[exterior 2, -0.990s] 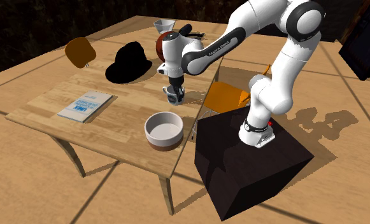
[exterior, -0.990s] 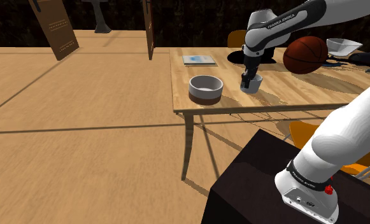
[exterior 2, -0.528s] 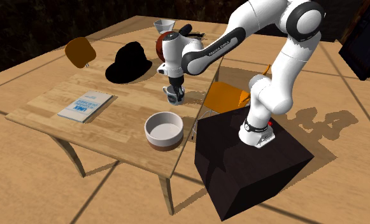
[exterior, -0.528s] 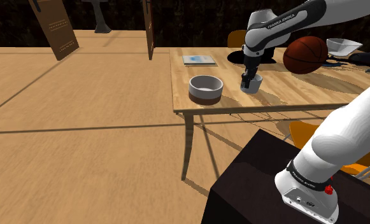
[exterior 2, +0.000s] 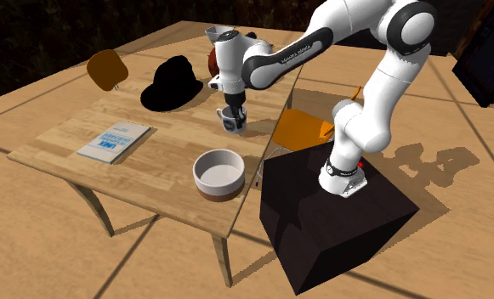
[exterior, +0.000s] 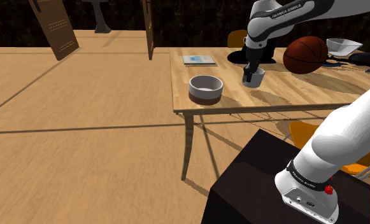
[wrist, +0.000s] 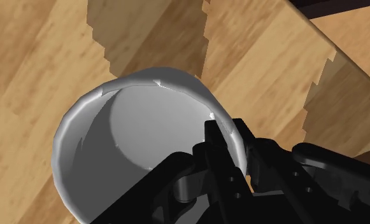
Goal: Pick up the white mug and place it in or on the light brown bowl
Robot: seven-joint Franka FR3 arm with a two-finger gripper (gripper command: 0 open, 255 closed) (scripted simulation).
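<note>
Pinching the mug [wrist: 123, 153] by its rim, my gripper [wrist: 231, 137] has one finger [wrist: 210, 137] inside the cup and the other outside, with the pale wall clamped tight between them. The mug is upright, its mouth open toward my wrist camera and its inside grey and bare. In the shoulder view the mug [exterior: 255, 77] hangs from my gripper [exterior: 247, 76] just above the table [exterior: 190, 73], and its shadow lies apart from it on the wood. The bowl [exterior: 206, 88], pale with a brown base, sits on the table to that view's left of the mug, near it but apart, and closer to the table's front edge. A brown ball [exterior: 306, 55] rests on the shoulder view's right of the mug, and a book [exterior: 199, 60] lies flat beyond the bowl. From the second exterior view I see my gripper [exterior 2: 234, 116] pointing straight down onto the mug [exterior 2: 229, 124], with the bowl [exterior 2: 219, 172] nearer the table's [exterior 2: 151, 166] front edge, a black hat [exterior 2: 173, 82] behind, the book [exterior 2: 114, 142] to the left, and my black stand [exterior 2: 330, 221] beside the table.
</note>
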